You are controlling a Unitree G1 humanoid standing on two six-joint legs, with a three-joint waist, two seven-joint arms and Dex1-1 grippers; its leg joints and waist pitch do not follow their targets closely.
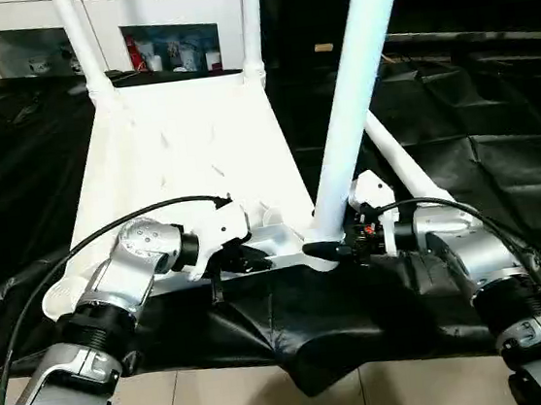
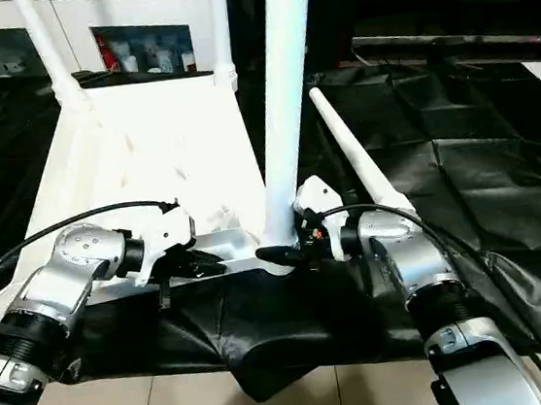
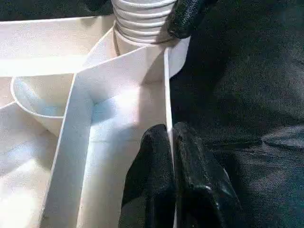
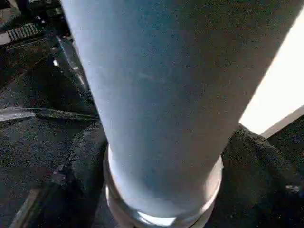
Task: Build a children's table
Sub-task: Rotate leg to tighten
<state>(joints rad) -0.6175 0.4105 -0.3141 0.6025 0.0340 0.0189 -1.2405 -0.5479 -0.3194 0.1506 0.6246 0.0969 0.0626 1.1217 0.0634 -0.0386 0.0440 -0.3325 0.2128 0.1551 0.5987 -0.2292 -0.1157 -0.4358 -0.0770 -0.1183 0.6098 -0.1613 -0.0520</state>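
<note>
Nearest the robot, a strip of pale tiled floor (image 1: 225, 403) runs under the hanging edge of a black plastic sheet (image 1: 500, 157) that covers the whole work surface in loose folds. On that sheet lies the tabletop (image 1: 176, 145), upside down with its ribbed underside up. The left gripper (image 1: 243, 260) is clenched on the thin near rim of the tabletop, one black finger (image 3: 152, 166) on each side of the wall in the left wrist view. Just beside it, at the near right corner socket, a leg (image 1: 355, 85) stands upright and slightly tilted. The right gripper (image 1: 339, 249) has its fingers on either side of the base of that leg, the jaws spread wide about the tube; whether they press on it cannot be told. Behind that corner a loose leg (image 2: 359, 163) lies flat on the sheet, pointing away from the robot, just beside the tabletop's right edge. Two more legs (image 1: 81, 43) (image 1: 251, 19) stand in the far corner sockets. Beyond the sheet a white cabinet (image 1: 155, 5) with glass doors holds small, coloured items.
</note>
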